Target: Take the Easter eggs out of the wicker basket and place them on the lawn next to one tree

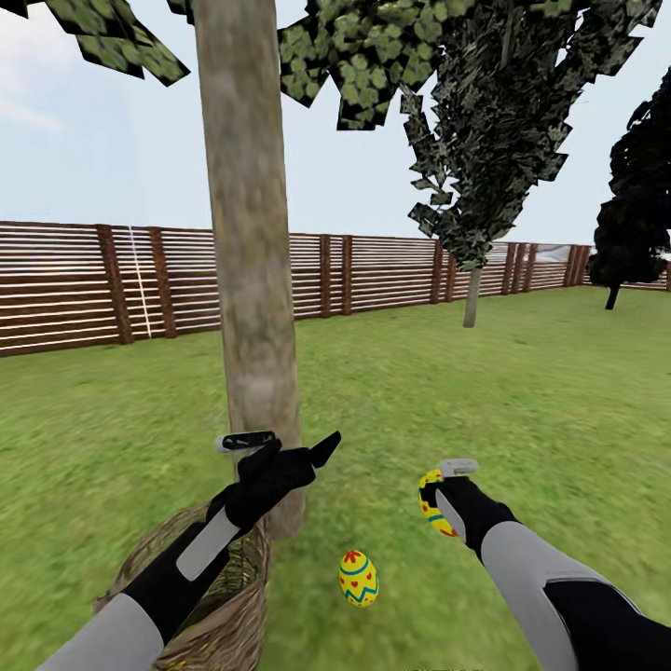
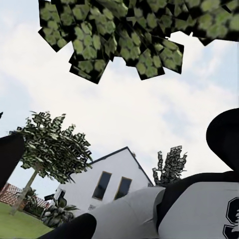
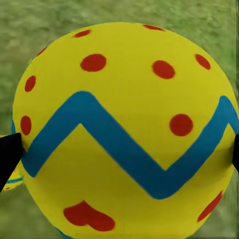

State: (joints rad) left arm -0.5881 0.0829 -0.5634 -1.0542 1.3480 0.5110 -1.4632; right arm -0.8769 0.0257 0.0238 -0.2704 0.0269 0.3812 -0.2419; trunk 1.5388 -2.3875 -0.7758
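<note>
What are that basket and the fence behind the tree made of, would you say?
The wicker basket looks woven from brown cane or willow: open crossing strands show. The fence looks like wood, brown horizontal slats on darker posts, matte. Both are simulator renders, so it is only a look.

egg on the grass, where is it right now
In the head view the egg lies on the lawn just right of the tree trunk's foot, between the wicker basket and the right gripper.
</note>
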